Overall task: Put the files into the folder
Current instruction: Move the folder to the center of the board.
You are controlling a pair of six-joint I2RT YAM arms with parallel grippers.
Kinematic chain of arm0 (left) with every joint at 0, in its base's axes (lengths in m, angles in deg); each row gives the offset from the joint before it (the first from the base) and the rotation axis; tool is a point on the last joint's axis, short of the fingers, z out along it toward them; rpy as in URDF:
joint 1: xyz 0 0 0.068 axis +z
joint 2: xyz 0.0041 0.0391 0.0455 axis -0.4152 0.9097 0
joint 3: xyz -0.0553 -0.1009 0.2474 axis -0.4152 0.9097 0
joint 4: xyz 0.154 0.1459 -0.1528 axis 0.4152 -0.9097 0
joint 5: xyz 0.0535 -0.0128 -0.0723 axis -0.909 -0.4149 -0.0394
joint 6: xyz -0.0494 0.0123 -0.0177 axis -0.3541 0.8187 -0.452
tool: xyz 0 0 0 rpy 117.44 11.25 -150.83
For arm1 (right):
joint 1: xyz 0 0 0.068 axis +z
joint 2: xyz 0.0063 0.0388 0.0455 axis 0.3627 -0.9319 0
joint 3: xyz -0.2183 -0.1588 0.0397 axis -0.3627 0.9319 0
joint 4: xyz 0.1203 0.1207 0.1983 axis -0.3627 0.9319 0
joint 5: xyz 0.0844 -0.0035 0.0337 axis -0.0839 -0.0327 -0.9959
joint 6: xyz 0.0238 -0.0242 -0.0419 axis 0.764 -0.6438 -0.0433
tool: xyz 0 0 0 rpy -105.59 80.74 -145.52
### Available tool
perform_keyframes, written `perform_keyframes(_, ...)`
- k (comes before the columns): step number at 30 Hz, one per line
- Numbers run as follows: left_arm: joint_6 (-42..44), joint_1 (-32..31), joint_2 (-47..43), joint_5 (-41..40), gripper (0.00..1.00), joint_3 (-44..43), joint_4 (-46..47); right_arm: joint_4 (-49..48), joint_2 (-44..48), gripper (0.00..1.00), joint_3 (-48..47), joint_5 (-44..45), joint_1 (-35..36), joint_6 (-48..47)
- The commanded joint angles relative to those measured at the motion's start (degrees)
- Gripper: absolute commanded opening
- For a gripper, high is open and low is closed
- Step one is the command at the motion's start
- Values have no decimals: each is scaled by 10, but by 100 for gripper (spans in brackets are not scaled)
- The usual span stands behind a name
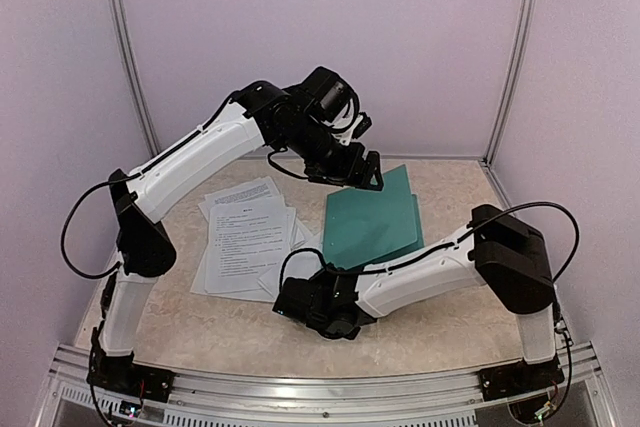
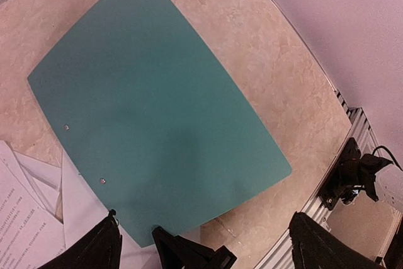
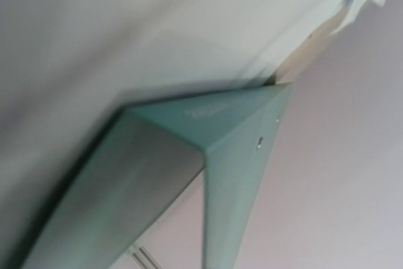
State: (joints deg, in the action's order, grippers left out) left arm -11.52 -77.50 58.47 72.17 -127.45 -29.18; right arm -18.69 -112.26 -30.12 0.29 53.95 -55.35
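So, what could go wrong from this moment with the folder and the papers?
The thin dark teal card folder lies partly open, its edge over the loose white printed paper sheets; dragging it may crumple them.
The shut right tool sits low by the folder's near corner and might shove it rather than open it.
The open left tool above could pin the cover.

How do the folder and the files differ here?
The folder is plain teal; the files are white with black print. The folder is one piece; the files are several overlapping loose sheets. Both rest on the table, side by side.
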Motion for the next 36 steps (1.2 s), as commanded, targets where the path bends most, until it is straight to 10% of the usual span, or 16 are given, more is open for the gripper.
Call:
perform_keyframes(1,-18,-12,17,24,89,-1,2,62,-33,0,-52,-14,11,18)
perform_keyframes(36,47,-33,11,14,93,107,-8,-195,-61,0,-7,-90,12,-123)
